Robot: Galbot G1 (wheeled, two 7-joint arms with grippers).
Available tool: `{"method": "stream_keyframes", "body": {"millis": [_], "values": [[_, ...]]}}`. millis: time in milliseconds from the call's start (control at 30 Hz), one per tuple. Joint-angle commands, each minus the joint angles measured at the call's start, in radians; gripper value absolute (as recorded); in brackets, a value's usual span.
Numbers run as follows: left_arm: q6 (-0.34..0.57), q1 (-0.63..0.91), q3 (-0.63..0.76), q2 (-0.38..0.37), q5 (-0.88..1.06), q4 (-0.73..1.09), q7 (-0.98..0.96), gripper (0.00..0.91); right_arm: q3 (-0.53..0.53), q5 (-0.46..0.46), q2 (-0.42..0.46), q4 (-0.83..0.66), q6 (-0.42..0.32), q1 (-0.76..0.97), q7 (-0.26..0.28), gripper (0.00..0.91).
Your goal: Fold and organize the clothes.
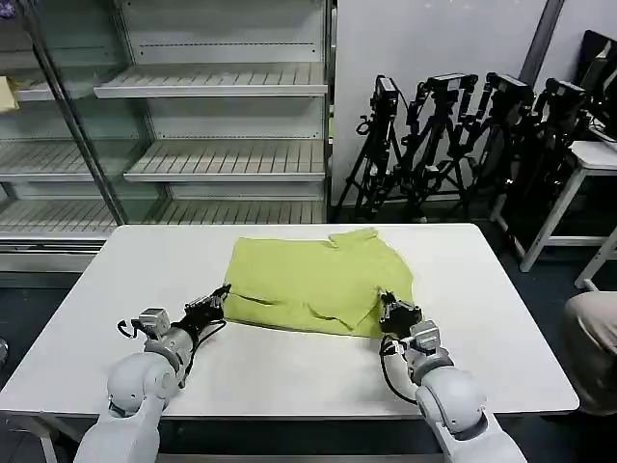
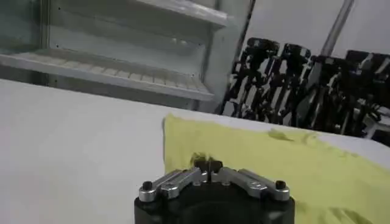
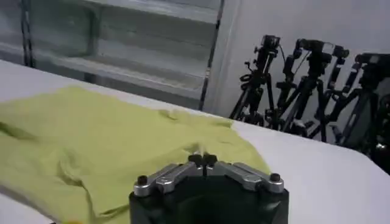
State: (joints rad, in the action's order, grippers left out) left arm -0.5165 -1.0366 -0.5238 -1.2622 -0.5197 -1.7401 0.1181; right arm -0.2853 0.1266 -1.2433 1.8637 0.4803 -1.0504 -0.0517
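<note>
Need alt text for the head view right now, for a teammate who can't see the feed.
A lime-green shirt lies partly folded on a white table. The left gripper and right gripper each pinch its near edge at a corner. Shelves and tripods stand behind.

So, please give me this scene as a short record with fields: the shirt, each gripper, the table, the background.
shirt: lime yellow-green shirt, partly folded, lying on the middle of the table
left gripper: left gripper at the shirt's near left corner, fingers closed on the fabric edge
right gripper: right gripper at the shirt's near right corner, fingers closed on the fabric
table: white table
background: empty shelves behind the table, black tripods by the wall
</note>
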Motion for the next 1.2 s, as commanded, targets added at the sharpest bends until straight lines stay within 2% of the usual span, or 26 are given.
{"method": "stream_keyframes", "body": {"millis": [33,367,567,600,633,767,1000,1200], "values": [[0.002,0.017,-0.010,0.005,-0.001,0.035,-0.001,0.020,0.000,-0.014,-0.003,-0.028,-0.002,0.019,0.004,0.000],[-0.010,-0.071,-0.033,0.005,0.001,-0.074,0.006,0.020,0.002,0.024,0.002,-0.001,0.019,-0.004,0.007,0.000],[0.001,-0.027,-0.025,0.010,0.016,0.001,0.004,0.020,0.002,0.017,-0.014,-0.044,0.010,0.022,-0.007,0.000],[0.003,-0.016,-0.024,0.011,0.016,0.012,0.003,0.030,0.001,0.017,-0.014,-0.046,0.011,0.023,-0.009,0.393],[0.003,-0.005,-0.024,0.013,0.017,0.031,0.003,0.907,0.001,0.016,-0.012,-0.046,0.012,0.022,-0.009,0.907],[-0.017,0.003,-0.015,0.024,0.073,0.044,-0.003,0.907,-0.001,0.006,-0.009,-0.048,0.025,0.021,-0.020,0.907],[0.002,-0.002,-0.021,0.019,0.072,0.034,-0.014,0.907,-0.029,0.014,-0.013,-0.076,0.025,0.046,-0.042,0.907],[-0.005,-0.058,-0.036,0.040,0.069,-0.080,-0.019,0.907,-0.072,0.060,0.027,0.046,0.049,-0.036,-0.047,0.907]]}}
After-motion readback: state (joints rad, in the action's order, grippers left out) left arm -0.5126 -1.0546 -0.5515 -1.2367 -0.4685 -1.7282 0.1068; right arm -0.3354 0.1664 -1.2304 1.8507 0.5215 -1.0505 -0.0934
